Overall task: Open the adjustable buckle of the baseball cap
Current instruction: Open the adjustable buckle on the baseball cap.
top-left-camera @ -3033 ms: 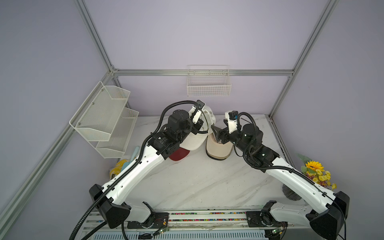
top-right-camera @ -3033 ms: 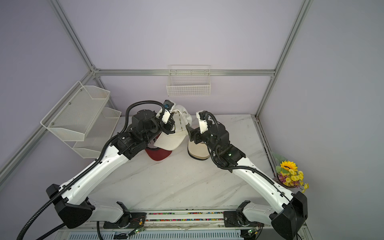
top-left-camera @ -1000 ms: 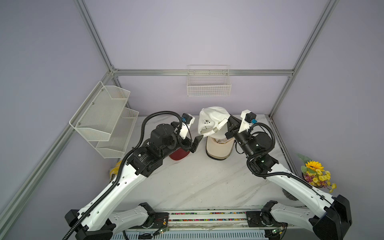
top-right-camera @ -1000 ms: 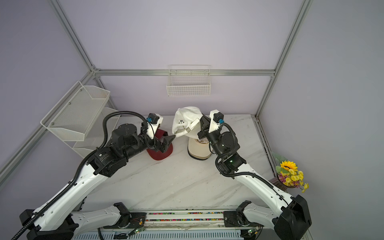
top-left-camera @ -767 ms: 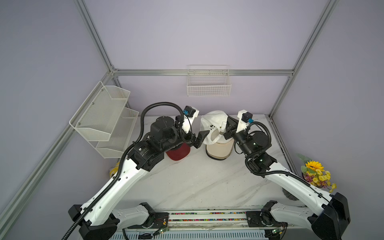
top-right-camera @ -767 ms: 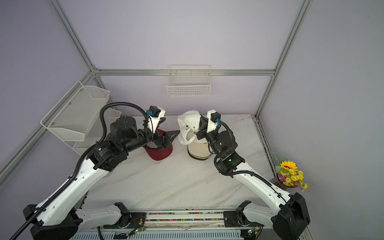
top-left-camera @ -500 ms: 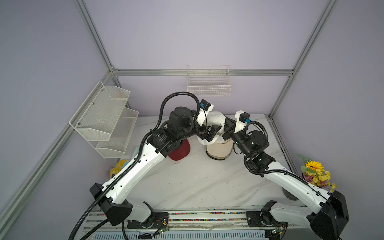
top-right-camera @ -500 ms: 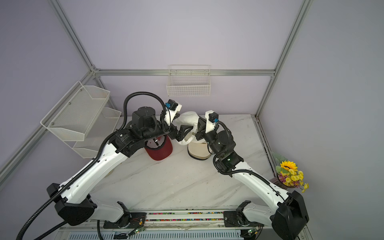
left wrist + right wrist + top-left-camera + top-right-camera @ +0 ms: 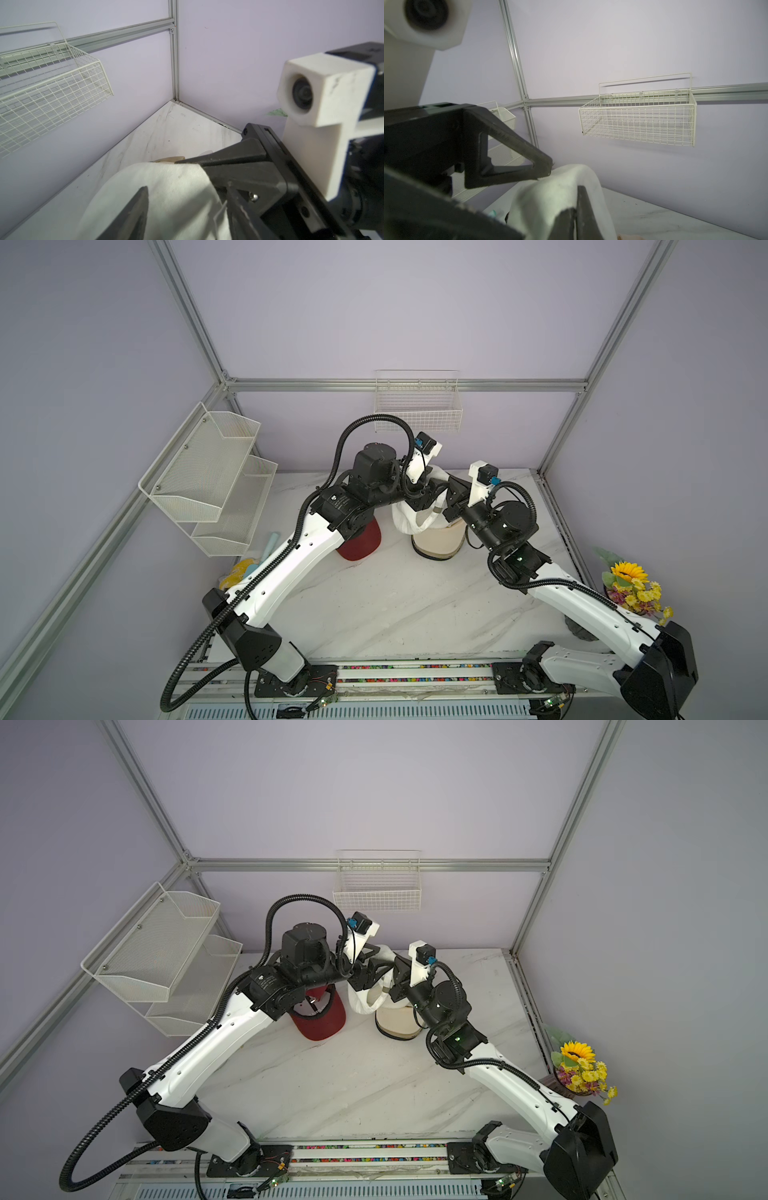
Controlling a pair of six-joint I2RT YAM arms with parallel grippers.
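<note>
Two claws meet at the white cap (image 9: 409, 517), twelve o'clock on the bench (image 9: 395, 605). My right claw (image 9: 576, 199) pinches it. My left claw (image 9: 429, 498) is still open, not yet gripping. Next I'd secure it and pull apart.

I'm working in a robotics lab test cell: the marble-patterned table (image 9: 395, 605) is boxed in by an aluminium frame (image 9: 407, 384) and plain lilac panels (image 9: 415, 302). A wire basket (image 9: 417, 416) hangs behind the table, a mesh shelf (image 9: 208, 485) beside it, and a robot mounting rail (image 9: 415, 672) lines its front edge.
</note>
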